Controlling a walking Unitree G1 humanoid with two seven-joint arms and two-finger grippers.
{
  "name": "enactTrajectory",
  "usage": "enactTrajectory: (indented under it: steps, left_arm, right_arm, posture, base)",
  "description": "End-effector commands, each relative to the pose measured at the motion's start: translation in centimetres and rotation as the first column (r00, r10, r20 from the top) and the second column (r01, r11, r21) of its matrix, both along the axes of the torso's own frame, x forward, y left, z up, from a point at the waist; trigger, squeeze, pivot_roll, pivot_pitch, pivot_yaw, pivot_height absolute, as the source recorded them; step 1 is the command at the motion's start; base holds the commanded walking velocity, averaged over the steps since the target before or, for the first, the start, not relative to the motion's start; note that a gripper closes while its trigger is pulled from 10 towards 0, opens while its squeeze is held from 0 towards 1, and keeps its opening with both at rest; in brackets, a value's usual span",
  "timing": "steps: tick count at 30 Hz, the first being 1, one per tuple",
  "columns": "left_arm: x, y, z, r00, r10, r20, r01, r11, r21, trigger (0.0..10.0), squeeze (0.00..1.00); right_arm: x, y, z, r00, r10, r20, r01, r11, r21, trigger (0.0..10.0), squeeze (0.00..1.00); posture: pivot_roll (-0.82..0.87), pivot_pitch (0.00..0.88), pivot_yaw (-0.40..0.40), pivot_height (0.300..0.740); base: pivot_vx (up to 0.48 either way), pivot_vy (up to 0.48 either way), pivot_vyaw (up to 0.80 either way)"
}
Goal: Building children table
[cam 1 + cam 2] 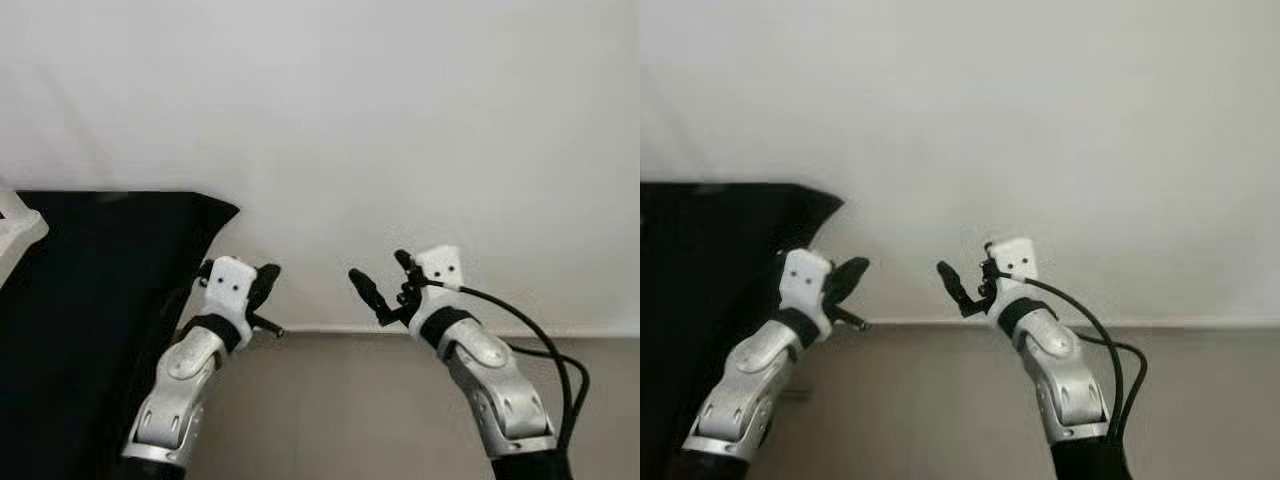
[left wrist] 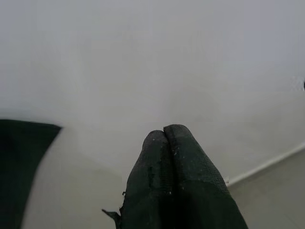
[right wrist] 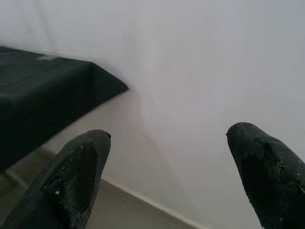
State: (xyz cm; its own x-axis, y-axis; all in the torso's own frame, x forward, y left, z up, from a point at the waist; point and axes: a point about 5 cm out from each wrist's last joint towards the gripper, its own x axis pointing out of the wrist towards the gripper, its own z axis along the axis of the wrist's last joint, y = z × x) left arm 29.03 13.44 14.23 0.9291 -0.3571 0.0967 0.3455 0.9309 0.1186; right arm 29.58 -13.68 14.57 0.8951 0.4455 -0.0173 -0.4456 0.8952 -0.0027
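Nearest me, my left claw (image 1: 262,292) is raised with its fingers (image 2: 167,157) pressed together on nothing, and my right claw (image 1: 380,283) beside it is spread wide and empty (both in mid-air). Beyond lies the grey floor (image 1: 350,410), a black cloth-covered block (image 1: 80,300) at left, then the white wall (image 1: 350,120); I see a white table part on the block.

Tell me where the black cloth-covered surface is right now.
The black cloth-covered surface lies on the robot's left against the white wall, just beside and behind the raised left gripper.
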Motion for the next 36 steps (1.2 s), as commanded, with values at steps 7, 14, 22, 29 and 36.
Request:
enactTrajectory:
  steps: [7,14,22,29,36]
  left_arm:
    - [-0.01,0.84,-0.24,0.999,0.031,-0.006,-0.031,0.999,0.041,10.0,0.0]
    - [-0.03,0.77,-0.23,1.0,0.03,0.002,-0.03,0.998,0.046,10.0,0.0]
    - [0.13,0.78,-0.01,0.998,0.054,0.026,-0.055,0.997,0.059,10.0,0.0]
    - [0.21,0.73,0.03,0.998,0.053,0.024,-0.054,0.998,0.045,10.0,0.0]
    - [0.15,0.3,0.34,1.0,0.024,0.019,-0.024,1.0,-0.012,10.0,0.0]
  right_arm:
    - [-0.3,0.99,0.09,0.998,0.056,0.013,-0.056,0.998,0.019,10.0,0.0]
    - [-0.4,1.02,0.07,0.998,0.065,0.016,-0.065,0.998,0.017,10.0,0.0]
    - [-0.45,1.07,-0.01,0.997,0.073,0.017,-0.073,0.997,0.017,10.0,0.0]
    - [-0.47,1.08,-0.11,0.997,0.073,0.014,-0.073,0.997,0.021,10.0,0.0]
    - [-0.32,0.88,-0.18,0.999,0.045,0.012,-0.045,0.999,0.031,10.0,0.0]
  posture:
    - [0.02,0.106,-0.007,0.74]
    - [0.02,0.103,-0.008,0.74]
    - [0.02,0.095,-0.01,0.74]
    - [0.02,0.088,-0.009,0.74]
    - [0.02,0.088,-0.009,0.74]
  base:
    - [0.0,0.0,0.8]
    - [0.0,0.0,0.8]
    - [0.0,0.0,0.8]
    - [0.0,0.0,0.8]
    - [0.0,-0.088,0.8]
